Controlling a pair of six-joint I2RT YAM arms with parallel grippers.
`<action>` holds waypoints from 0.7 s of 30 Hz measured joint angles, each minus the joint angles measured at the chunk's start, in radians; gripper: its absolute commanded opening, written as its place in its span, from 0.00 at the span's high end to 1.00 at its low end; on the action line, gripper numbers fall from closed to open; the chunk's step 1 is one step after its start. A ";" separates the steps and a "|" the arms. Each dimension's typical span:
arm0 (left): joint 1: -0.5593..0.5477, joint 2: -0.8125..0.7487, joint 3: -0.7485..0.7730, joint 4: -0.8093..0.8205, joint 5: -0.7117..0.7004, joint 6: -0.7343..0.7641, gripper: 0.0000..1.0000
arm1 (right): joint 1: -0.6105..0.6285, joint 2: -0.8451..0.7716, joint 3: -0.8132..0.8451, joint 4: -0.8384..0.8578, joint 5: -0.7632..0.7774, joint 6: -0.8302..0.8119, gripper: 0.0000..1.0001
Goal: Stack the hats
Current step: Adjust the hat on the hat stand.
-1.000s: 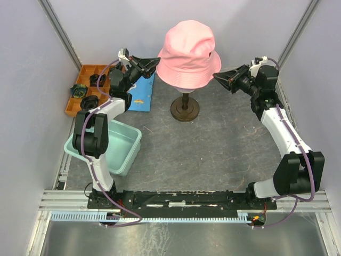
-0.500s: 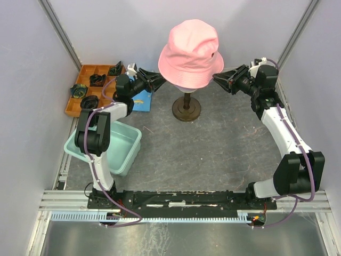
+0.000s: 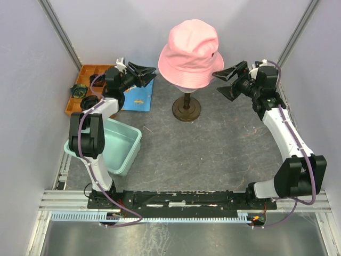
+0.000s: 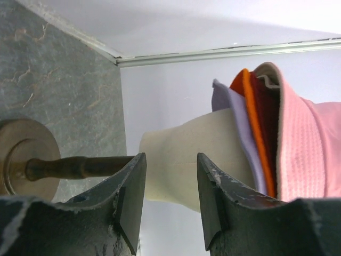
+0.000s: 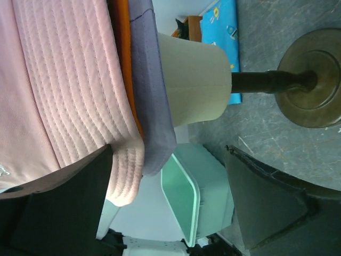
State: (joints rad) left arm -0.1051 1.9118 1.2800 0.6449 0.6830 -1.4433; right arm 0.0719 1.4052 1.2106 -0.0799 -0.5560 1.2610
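The pink hat is seen topping the lavender hat, orange hat and dark red hat on the mannequin head between the left jaws and right jaws, both parted and empty, so stacking is judged essentially done.

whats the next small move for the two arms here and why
Probably draw both grippers straight outward, away from the brim. The pink hat sits on the mannequin head over the lavender hat, orange hat and dark red hat. The left gripper and right gripper are open and hold nothing, close to the brim, so a level retreat should avoid snagging it.
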 measured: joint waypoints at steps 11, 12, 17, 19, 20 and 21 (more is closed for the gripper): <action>0.010 -0.150 0.131 -0.317 -0.064 0.248 0.48 | -0.039 -0.135 -0.009 -0.177 0.072 -0.137 0.01; 0.013 -0.172 0.136 -0.362 -0.079 0.287 0.47 | -0.043 -0.146 -0.013 -0.197 0.080 -0.154 0.01; 0.022 -0.300 0.138 -0.583 -0.193 0.489 0.45 | -0.053 -0.174 -0.020 -0.323 0.166 -0.281 0.01; 0.025 -0.372 0.121 -0.654 -0.260 0.578 0.43 | -0.052 -0.181 -0.020 -0.396 0.226 -0.354 0.01; 0.026 -0.413 0.101 -0.681 -0.290 0.616 0.43 | -0.052 -0.185 -0.020 -0.439 0.257 -0.397 0.01; 0.026 -0.459 0.077 -0.709 -0.318 0.651 0.43 | -0.053 -0.189 -0.020 -0.473 0.292 -0.433 0.01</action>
State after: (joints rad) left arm -0.0795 1.4528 1.3567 -0.0639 0.3653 -0.7925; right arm 0.0193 1.2160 1.1908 -0.5529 -0.2642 0.8284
